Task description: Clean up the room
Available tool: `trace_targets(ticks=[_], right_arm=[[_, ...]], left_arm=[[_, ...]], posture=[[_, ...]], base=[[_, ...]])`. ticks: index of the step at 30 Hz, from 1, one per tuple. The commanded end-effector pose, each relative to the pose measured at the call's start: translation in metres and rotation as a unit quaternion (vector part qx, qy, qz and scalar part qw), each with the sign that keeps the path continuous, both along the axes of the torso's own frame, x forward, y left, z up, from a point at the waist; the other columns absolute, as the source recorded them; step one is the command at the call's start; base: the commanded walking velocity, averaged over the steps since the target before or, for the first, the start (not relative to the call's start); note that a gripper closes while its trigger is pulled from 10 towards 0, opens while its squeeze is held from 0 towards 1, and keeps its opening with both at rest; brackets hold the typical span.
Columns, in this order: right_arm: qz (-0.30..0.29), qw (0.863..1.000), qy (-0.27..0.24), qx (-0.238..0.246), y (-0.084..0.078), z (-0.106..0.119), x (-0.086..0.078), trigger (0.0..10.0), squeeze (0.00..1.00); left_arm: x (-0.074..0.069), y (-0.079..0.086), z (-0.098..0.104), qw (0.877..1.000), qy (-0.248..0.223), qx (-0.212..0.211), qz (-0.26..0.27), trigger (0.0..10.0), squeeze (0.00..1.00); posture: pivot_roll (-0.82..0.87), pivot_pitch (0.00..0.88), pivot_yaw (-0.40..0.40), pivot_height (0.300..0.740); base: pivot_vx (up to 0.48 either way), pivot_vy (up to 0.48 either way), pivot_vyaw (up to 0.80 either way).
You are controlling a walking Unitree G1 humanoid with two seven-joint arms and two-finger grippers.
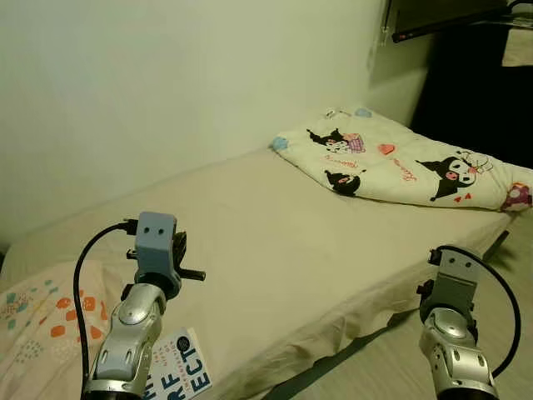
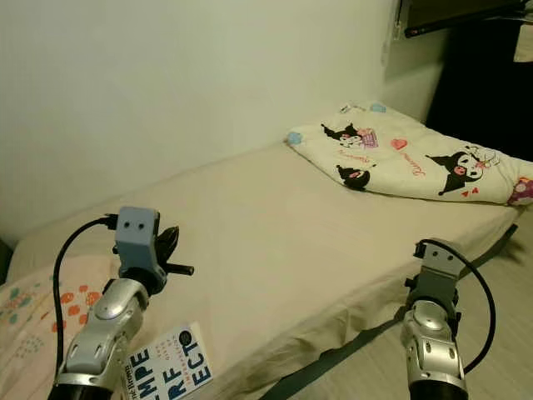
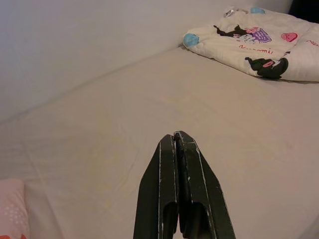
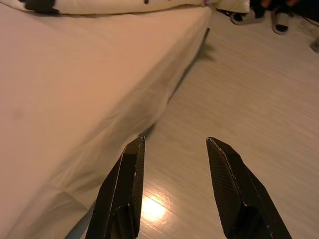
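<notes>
A bed with a beige sheet lies before me. A folded cream quilt printed with black cartoon figures rests at its far right end. A white book with large dark letters lies on the near left edge, beside a pale pillow with orange patches. My left gripper hovers over the sheet above the book, fingers shut with nothing between them. My right gripper hangs beside the bed over the floor, fingers open and empty.
A plain white wall runs along the bed's far side. Light wood floor stretches to the right of the bed, with shoes lying farther off. A dark shelf sits at the upper right above a dark recess.
</notes>
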State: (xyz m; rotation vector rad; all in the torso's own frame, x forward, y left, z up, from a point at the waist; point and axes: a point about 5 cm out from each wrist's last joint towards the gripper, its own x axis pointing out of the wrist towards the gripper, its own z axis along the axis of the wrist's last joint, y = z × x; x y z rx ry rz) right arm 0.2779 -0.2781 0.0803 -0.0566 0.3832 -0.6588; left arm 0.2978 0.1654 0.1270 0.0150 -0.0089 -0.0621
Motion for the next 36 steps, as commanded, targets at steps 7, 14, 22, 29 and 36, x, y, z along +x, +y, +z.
trace_targets(ticks=[7,14,22,29,36], right_arm=[[0.010,1.000,0.017,0.013,0.006,-0.003,-0.001,10.0,0.00],[0.093,0.995,-0.035,0.005,0.024,0.011,0.008,10.0,0.00],[0.112,0.993,-0.034,-0.010,0.031,0.015,0.014,10.0,0.00],[0.125,0.992,-0.009,0.001,0.021,0.010,0.016,10.0,0.00],[0.144,0.989,-0.005,0.003,0.020,0.011,0.018,10.0,0.00]], left_arm=[[-0.001,0.003,0.000,1.000,0.002,0.008,0.002,10.0,0.00],[0.000,0.003,0.000,1.000,0.002,0.008,0.000,10.0,0.00],[0.001,0.002,0.000,1.000,0.002,0.007,0.002,10.0,0.00],[0.000,0.004,0.000,1.000,0.001,0.007,0.006,10.0,0.00],[0.001,0.004,0.000,1.000,0.001,0.006,0.006,10.0,0.00]], posture=[[-0.10,0.041,0.025,0.732],[-0.11,0.045,0.028,0.732],[-0.11,0.043,0.024,0.732],[-0.11,0.044,0.024,0.732],[-0.11,0.044,0.024,0.732]], base=[[0.000,0.000,0.00],[0.000,0.000,0.00],[0.000,0.000,0.00],[0.000,0.000,0.00],[0.000,0.000,0.00]])
